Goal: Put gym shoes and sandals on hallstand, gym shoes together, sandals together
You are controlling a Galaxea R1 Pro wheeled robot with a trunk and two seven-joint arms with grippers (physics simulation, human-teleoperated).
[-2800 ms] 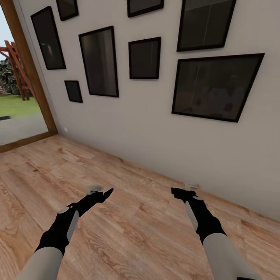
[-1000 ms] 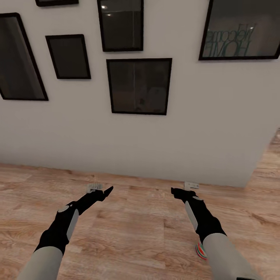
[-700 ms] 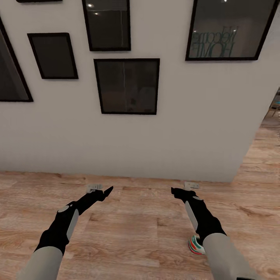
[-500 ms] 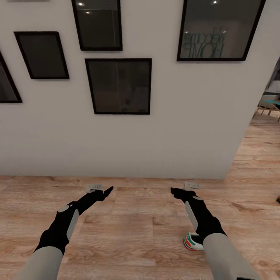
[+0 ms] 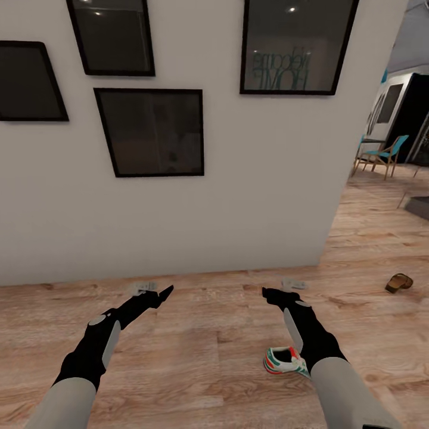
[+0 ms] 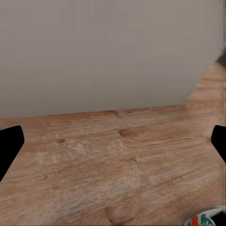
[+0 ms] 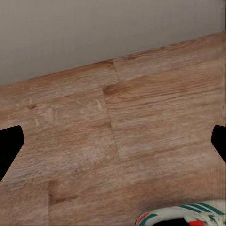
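Observation:
One gym shoe, white with green stripes and red-orange accents, lies on the corridor floor, partly hidden behind my right forearm. Its edge also shows in the left wrist view and the right wrist view. One brown sandal lies on the floor at the far right, past the wall corner. My left gripper and right gripper hang open and empty above the planks, near the wall's foot. In both wrist views the black fingertips stand wide apart. The hallstand is out of view.
A white wall with black-framed pictures stands straight ahead and ends at a corner. Beyond it at the right the floor runs on toward a teal chair and a dark cabinet.
The camera has turned to the right, so the wall and pictures slid left. The gym shoe, the sandal and the room beyond the corner came into view. Both arms hold the same pose.

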